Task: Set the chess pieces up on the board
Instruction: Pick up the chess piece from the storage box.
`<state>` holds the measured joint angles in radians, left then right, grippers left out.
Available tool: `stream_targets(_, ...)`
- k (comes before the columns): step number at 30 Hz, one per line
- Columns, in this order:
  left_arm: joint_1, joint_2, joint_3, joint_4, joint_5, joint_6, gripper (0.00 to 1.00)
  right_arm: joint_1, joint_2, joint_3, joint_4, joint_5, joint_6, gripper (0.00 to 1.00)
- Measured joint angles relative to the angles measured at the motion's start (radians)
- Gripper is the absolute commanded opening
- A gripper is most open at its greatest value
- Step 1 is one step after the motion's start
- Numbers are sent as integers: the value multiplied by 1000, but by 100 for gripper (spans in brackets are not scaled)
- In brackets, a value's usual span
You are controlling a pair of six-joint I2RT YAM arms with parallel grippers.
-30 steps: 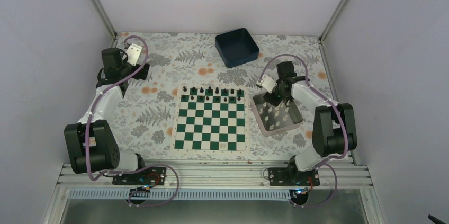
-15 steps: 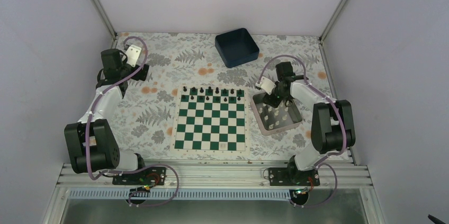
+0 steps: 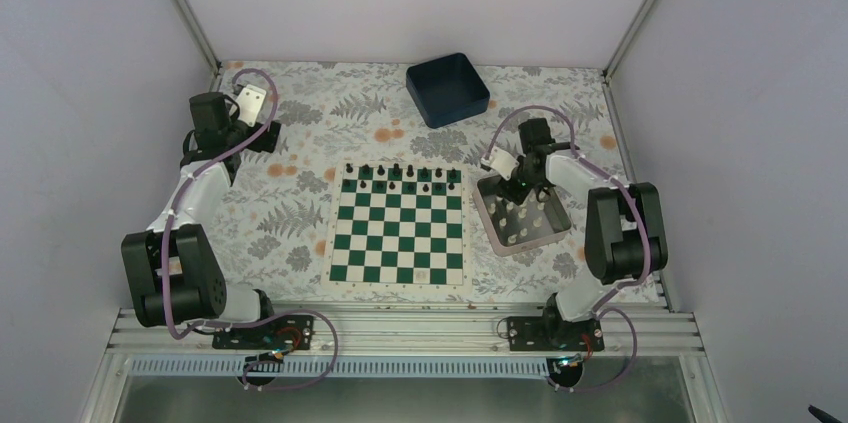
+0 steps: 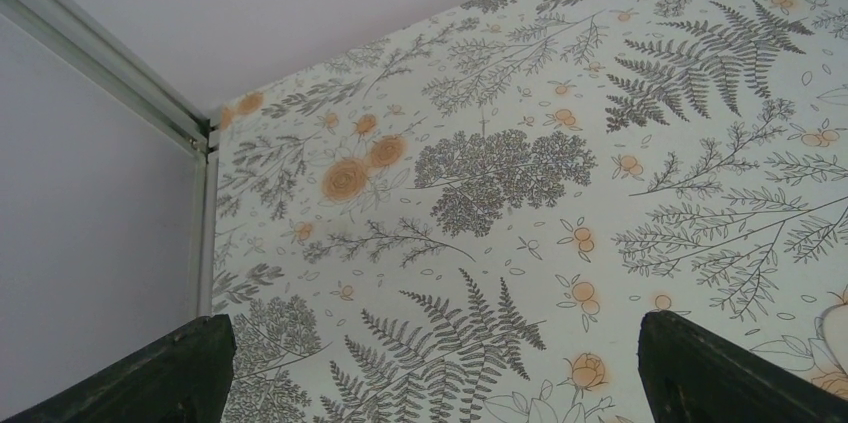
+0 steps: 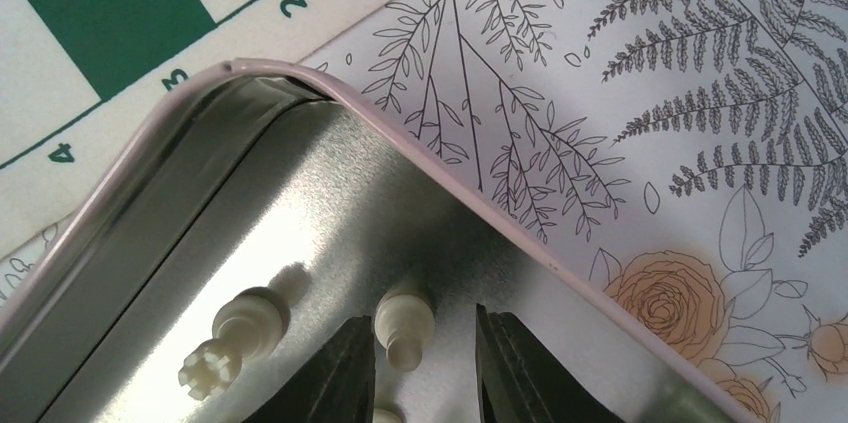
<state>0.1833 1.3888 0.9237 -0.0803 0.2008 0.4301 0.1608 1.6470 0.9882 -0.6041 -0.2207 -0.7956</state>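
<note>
The bottom edge cuts off 1 cream chess piece (image 5: 388,415) between the right hand's (image 5: 424,321) fingers. From above, chess pieces (image 3: 520,220) in the tray (image 3: 538,243) are too small to identify.

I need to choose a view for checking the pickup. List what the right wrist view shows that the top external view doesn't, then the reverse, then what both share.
Right wrist only: the fingers standing apart around one cream chess piece in the tray, a crowned piece beside it, and numerals on the border of the board.
Top external only: both arms, the black pieces along the board's far rows, and the dark blue bin.
Shared: the tray, the board and the floral table cover.
</note>
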Motion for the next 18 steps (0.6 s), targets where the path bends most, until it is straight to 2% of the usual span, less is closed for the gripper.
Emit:
stream_targets(8,0,1,0,0,14,0,100,0,43,-6,9,-3,0,25)
stream_targets(15,0,1,0,-1,21,1,100,0,43,-13,13,-2,-4,8)
stream_targets(18,0,1,0,-1,22,1,100,0,40,-14,10,-2,-3,6)
